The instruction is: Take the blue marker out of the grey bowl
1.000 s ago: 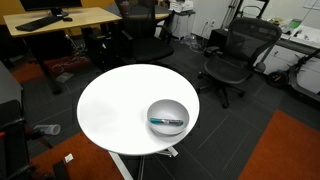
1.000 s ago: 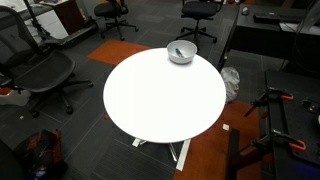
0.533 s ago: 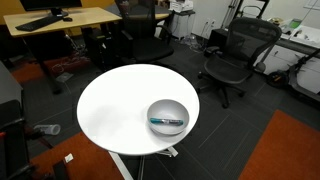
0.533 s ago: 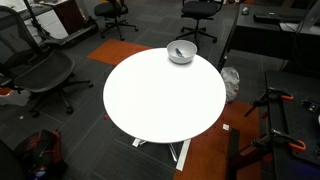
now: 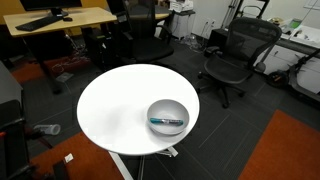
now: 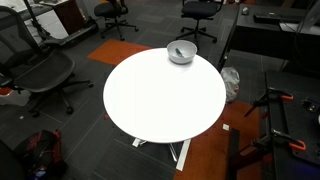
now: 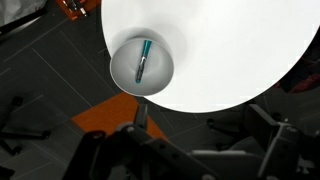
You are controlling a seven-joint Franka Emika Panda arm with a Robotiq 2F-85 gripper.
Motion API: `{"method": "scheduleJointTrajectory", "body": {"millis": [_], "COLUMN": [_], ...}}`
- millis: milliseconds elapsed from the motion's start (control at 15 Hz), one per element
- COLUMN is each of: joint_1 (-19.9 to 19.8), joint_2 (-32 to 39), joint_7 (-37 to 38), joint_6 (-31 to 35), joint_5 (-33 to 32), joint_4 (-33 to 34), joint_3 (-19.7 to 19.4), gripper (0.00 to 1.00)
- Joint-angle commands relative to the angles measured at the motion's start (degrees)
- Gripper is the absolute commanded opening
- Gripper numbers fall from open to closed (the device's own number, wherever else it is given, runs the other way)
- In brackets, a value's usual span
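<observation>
The grey bowl stands near the edge of the white round table. The blue marker lies inside it. Both also show in an exterior view, the bowl at the table's far edge with the marker in it. In the wrist view the bowl is at upper left with the marker lying in it. My gripper shows only in the wrist view, dark and blurred at the bottom edge. It is high above and off the table rim, its fingers wide apart and empty.
Black office chairs stand round the table. A wooden desk is at the back. Orange carpet lies beside the table. A dark stand is near the table in an exterior view.
</observation>
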Motion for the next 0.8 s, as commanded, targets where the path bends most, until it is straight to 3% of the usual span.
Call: {"method": "scheduleJointTrajectory", "body": {"millis": [0,333,733], "joint_1": [-0.67,-1.31,-2.16], "joint_2": [4.71,9.28,15.72], "joint_7": [1.34,0.1,1.17], "joint_6": [2.04,6.96,12.33], "joint_5": [3.56,9.63,10.75], "joint_4": [2.34,2.3,2.99], "joint_3": [-1.15,-3.4,-5.19], "gripper": [1.0,1.0,1.0]}}
